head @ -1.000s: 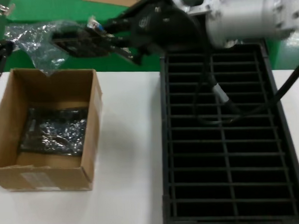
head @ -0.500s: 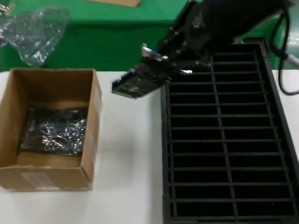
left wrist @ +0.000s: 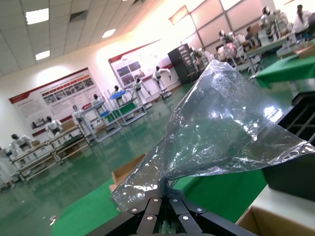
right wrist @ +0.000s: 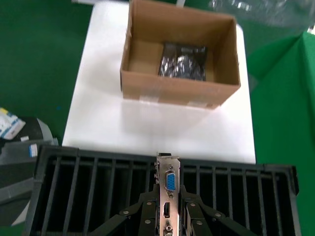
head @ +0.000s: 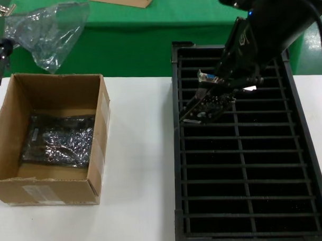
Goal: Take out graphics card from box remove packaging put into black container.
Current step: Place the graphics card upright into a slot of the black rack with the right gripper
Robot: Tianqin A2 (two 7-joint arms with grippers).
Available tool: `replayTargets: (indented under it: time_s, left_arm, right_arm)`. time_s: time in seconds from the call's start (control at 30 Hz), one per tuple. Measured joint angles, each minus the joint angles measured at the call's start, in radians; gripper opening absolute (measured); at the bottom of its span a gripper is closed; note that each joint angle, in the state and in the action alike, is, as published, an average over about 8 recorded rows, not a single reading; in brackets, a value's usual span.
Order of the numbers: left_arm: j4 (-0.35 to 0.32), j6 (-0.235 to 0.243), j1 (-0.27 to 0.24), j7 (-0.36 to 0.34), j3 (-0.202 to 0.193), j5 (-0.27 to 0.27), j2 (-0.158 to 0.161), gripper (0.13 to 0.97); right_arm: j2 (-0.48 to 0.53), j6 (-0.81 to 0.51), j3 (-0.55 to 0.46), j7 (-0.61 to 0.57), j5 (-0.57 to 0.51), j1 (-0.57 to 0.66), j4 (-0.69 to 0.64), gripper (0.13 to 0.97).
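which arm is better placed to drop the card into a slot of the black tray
Right. The right pincer already grips the graphics card directly over the black container, bracket end up. The left pincer is off past the box, clamped on the empty packaging.

— Box (head: 96,149): brown corrugated cardboard, white label on the near side. Inside: a shiny grey-black crinkled bagged item (head: 58,140).
— Noted. Graphics card (head: 208,105)?
— Dark board, silver metal bracket (right wrist: 168,189), one blue port (right wrist: 170,181).
— Black container (head: 305,147): black throughout, ribbed grid of narrow slots in two columns.
— Packaging (left wrist: 216,132): clear grey-tinged plastic, glossy white highlights, creased.
— Right gripper (right wrist: 167,216) and left gripper (left wrist: 165,216): black, small silver screws.
— Table (head: 141,169): plain white. Cloth (head: 132,42) behind: solid green. Second box (head: 122,0) on it: tan.
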Motion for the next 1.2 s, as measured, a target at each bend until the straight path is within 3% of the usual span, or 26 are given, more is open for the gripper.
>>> replayTargets:
  time_s: [0.43, 1.2]
  left_arm:
    - [0.005, 0.041, 0.009, -0.016, -0.014, -0.006, 0.004, 0.139]
    - [0.007, 0.047, 0.029, -0.027, -0.022, -0.005, -0.039, 0.139]
  right_arm:
    - [-0.058, 0.0, -0.023, 0.091, -0.125, -0.073, 0.004, 0.203]
    - [-0.125, 0.0, -0.023, 0.145, -0.257, -0.173, -0.08, 0.203]
